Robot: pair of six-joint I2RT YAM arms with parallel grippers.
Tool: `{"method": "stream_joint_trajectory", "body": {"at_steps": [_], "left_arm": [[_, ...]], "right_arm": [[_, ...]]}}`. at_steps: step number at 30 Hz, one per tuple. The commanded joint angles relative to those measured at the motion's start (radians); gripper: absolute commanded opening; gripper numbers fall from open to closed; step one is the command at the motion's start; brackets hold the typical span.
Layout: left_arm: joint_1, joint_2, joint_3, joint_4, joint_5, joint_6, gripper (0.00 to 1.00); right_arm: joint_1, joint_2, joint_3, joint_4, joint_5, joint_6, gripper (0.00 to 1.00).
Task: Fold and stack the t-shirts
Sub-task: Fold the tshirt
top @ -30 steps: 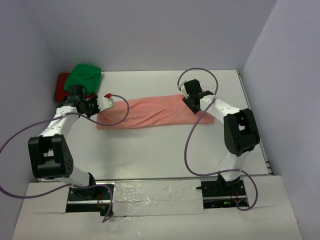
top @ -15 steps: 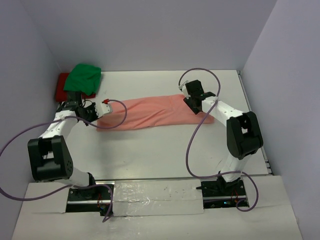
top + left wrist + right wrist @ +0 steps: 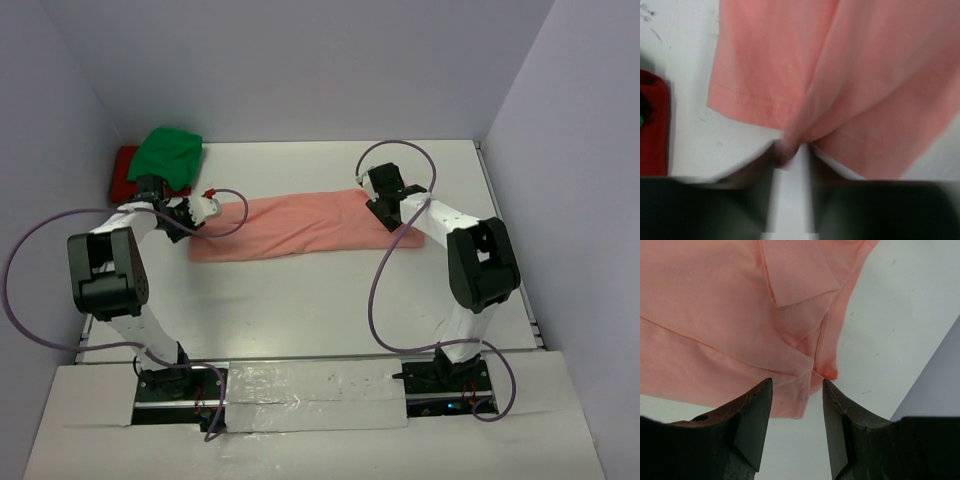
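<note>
Left end effector (image 3: pixel 790 152) sits low at the left end of the salmon-pink t-shirt (image 3: pixel 290 225). In the left wrist view the cloth gathers into a pucker right at its tips. That view is blurred, so I cannot tell whether the jaws pinch the fabric or stand slightly apart around it.

Right end effector (image 3: pixel 796 385) is at the shirt's right end, above centre in the top view. Its two dark fingers (image 3: pixel 752 415) stand clearly apart and grip nothing. A folded corner and the hemmed edge of the pink cloth show in the gap between them, with bare white counter (image 3: pixel 300 300) to the right.

The salmon-pink shirt lies as a long, narrow band across the middle of the counter, slanting slightly upward toward the right of the frame. The green t-shirt (image 3: pixel 170 152) is a rumpled heap in the counter's upper left corner, lying partly on the red t-shirt (image 3: pixel 124 170), which shows beneath it on the left. Both are near the left arm and apart from the pink shirt.
</note>
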Motion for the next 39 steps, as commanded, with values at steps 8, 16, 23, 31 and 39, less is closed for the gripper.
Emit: {"method": "stream_joint_trajectory", "body": {"at_steps": [8,16,23,31,39], "left_arm": [[0.02,0.074,0.019,0.358,-0.021,-0.196,0.99],[0.034,-0.111,-0.042,0.641,-0.196,-0.497,0.99],[0.04,-0.228,0.079,0.317,-0.089,-0.65,0.96],[0.022,-0.242,0.064,0.11,0.066,-0.696,0.04],[-0.061,-0.128,0.044,-0.017,0.096,-0.667,0.0]], "right_arm": [[-0.003,0.0,0.063,-0.024,0.008,0.024,0.52],[0.008,-0.083,0.005,-0.009,-0.001,0.036,0.52],[0.008,-0.123,-0.018,0.011,-0.008,0.039,0.52],[0.008,-0.138,-0.012,0.017,-0.009,0.034,0.52],[0.008,-0.122,-0.003,0.019,-0.004,0.033,0.52]]}}
